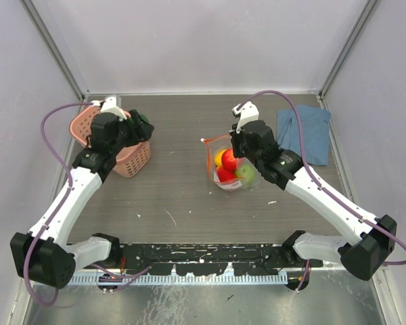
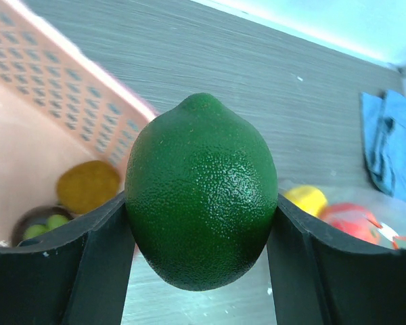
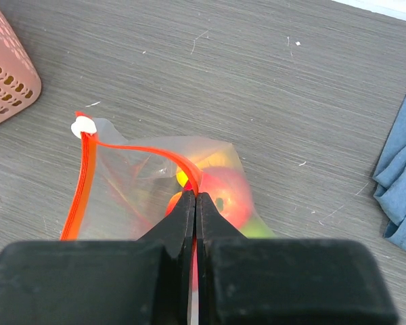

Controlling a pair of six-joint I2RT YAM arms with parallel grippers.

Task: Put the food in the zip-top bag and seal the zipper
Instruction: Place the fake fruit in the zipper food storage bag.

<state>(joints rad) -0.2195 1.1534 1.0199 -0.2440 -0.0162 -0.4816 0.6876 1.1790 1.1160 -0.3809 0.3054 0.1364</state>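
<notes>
My left gripper (image 2: pixel 201 227) is shut on a dark green lime (image 2: pixel 201 189), held over the rim of the pink basket (image 2: pixel 47 88); from above it hangs at the basket's right side (image 1: pixel 141 127). The zip-top bag (image 1: pixel 229 172) stands mid-table with its mouth open. Red, yellow and green food (image 3: pixel 227 193) shows through the clear plastic. My right gripper (image 3: pixel 195 196) is shut on the orange-red zipper (image 3: pixel 84 183) at the far side of the mouth. The white slider (image 3: pixel 83 126) sits at the zipper's far left end.
Inside the basket (image 1: pixel 132 162) lie an orange-yellow piece (image 2: pixel 88 186) and a dark one with green (image 2: pixel 44 227). A folded blue cloth (image 1: pixel 304 132) lies at the back right, beyond the right arm. Grey walls close in the table on three sides.
</notes>
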